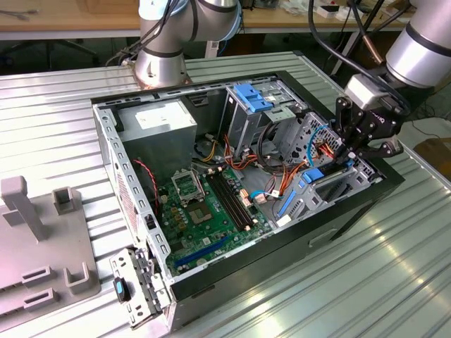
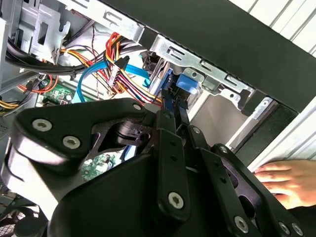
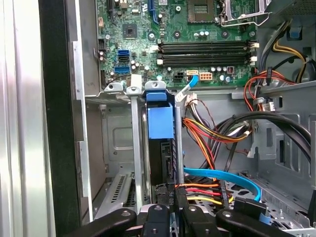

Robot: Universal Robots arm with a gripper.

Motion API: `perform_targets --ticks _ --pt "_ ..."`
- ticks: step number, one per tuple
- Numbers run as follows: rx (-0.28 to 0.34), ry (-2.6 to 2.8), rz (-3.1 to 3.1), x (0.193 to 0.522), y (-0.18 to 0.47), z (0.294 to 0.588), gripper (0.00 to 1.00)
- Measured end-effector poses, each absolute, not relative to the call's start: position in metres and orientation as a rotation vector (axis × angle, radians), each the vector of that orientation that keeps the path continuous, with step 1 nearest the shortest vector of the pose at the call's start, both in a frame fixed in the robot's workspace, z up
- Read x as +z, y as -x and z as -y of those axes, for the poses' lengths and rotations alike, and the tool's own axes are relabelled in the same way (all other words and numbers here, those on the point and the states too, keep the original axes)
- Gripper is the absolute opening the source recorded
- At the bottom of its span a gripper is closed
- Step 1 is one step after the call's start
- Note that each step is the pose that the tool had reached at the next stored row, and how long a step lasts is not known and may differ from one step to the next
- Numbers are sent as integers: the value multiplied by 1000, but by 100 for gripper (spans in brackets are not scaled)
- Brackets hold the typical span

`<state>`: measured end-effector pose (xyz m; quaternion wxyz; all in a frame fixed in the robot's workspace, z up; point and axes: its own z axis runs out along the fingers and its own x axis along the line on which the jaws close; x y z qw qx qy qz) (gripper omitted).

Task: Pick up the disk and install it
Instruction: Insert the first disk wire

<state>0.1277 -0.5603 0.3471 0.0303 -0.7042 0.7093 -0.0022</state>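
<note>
In the exterior view the pincer [image 1: 343,156] reaches into the open case [image 1: 211,278] at the drive cage. In the second wrist view it is clenched on the disk [image 2: 178,89]; a hand [image 2: 289,180] rests nearby. In the first wrist view the disk [image 3: 160,126] stands upright in its bay beside the cables [image 3: 217,136].

disk [image 3: 160,148] mostly hidden within its bay, hand [image 2: 289,181] cut off (frame edge)

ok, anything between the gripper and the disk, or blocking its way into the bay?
Nothing visible. In the first wrist view the gripper is right at the blue-railed dark grey disk, standing on edge between grey metal bay rails. Flat blue cable and orange-yellow wires pass beside, not across.
</note>
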Motion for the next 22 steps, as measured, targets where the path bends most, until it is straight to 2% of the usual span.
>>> perform_targets --ticks 22 --pt "-4 2179 -2175 337 -127 559 18"
